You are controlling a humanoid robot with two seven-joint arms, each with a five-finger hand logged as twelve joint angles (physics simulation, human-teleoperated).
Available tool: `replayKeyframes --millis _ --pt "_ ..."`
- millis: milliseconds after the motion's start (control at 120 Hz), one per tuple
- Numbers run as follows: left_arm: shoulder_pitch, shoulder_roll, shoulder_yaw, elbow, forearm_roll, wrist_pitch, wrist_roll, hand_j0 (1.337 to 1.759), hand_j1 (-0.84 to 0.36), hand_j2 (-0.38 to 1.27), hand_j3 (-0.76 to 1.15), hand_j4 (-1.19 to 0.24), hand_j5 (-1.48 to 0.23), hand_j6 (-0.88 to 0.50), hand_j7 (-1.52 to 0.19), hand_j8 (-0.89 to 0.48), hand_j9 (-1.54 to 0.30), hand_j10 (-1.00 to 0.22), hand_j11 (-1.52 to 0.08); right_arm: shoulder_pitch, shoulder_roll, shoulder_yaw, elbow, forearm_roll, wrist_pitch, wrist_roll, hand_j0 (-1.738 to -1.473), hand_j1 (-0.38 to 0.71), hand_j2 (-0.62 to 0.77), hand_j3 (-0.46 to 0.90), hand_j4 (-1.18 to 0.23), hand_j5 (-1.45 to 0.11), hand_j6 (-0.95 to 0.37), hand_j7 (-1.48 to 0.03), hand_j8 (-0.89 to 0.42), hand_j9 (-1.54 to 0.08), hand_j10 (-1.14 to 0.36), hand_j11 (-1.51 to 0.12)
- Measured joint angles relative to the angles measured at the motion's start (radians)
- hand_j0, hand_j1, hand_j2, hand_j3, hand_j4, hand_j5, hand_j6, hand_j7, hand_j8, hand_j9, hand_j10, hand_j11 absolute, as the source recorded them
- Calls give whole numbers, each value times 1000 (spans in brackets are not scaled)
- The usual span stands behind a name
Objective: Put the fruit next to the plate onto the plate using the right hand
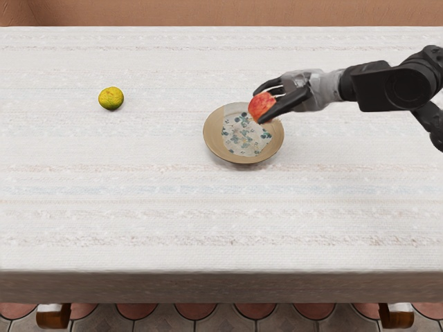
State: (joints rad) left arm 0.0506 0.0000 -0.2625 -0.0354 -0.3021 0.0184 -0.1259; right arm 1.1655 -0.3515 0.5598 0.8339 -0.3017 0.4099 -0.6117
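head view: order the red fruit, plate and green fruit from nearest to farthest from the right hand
1. red fruit, held in the right hand.
2. plate, just below and left of the hand.
3. green fruit, far off to the left.

The pale, cloth-covered bench point(208, 228) lay bare across the whole lower half of the frame. A small yellow-green citrus fruit point(111, 98) sat at upper left, well apart from the round tan-rimmed patterned plate point(242, 162) at centre. The right hand point(289, 93), closed around a red apple point(261, 106), blocked the plate's upper right rim, and its dark arm filled the upper right of the frame.
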Motion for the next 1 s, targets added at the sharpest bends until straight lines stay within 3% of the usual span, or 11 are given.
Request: replayKeyframes --millis 217,342,367,517,692,775,908,1000 --pt "0 0 0 0 0 0 0 1658 349 1 0 -1 -1 -1 -1 -1 0 0 0 15 124 -1 -174 -97 12 0 -1647 375 367 -1 -487 -1216 -296 -1131 -220 -1164 -578 -1148" --pt "0 0 0 0 0 0 0 1658 349 1 0 -1 -1 -1 -1 -1 -1 0 0 16 166 -13 -221 -117 13 1 -1648 390 381 1 -472 -1216 -274 -1131 -217 -1165 -578 -1156" --pt "0 0 0 0 0 0 0 1658 349 1 0 -1 -1 -1 -1 -1 0 0 0 15 171 -15 -226 -119 10 1 -1649 384 388 1 -468 -1154 -285 -1072 -232 -1106 -578 -1099" --pt "0 0 0 0 0 0 0 1658 349 1 0 -1 0 -1 0 -1 0 0 0 12 184 -19 -253 -130 -6 1 -1654 102 169 0 -305 -661 -219 -621 -195 -638 -300 -634" --pt "0 0 0 0 0 0 0 1658 349 0 0 -1 0 -1 0 -1 0 -1 0 44 176 -9 -261 -125 -8 1 -1656 -120 66 0 -161 -321 -124 -304 -114 -311 -158 -310" --pt "0 0 0 0 0 0 0 1658 349 0 0 -1 0 -1 0 -1 0 0 0 49 130 27 -254 -105 22 1 -1657 -197 44 0 -107 -214 -83 -202 -76 -207 -106 -206" --pt "0 0 0 0 0 0 0 1658 349 0 0 -1 0 -1 0 -1 0 0 0 -18 -100 72 -246 33 151 1 -1657 -270 23 0 -56 -111 -44 -105 -40 -108 -55 -107" --pt "0 0 0 0 0 0 0 1658 349 0 0 -1 0 -1 0 -1 0 -1 0 -60 -201 82 -244 75 180 1 -1658 -299 15 0 -35 -71 -26 -67 -24 -69 -34 -68"
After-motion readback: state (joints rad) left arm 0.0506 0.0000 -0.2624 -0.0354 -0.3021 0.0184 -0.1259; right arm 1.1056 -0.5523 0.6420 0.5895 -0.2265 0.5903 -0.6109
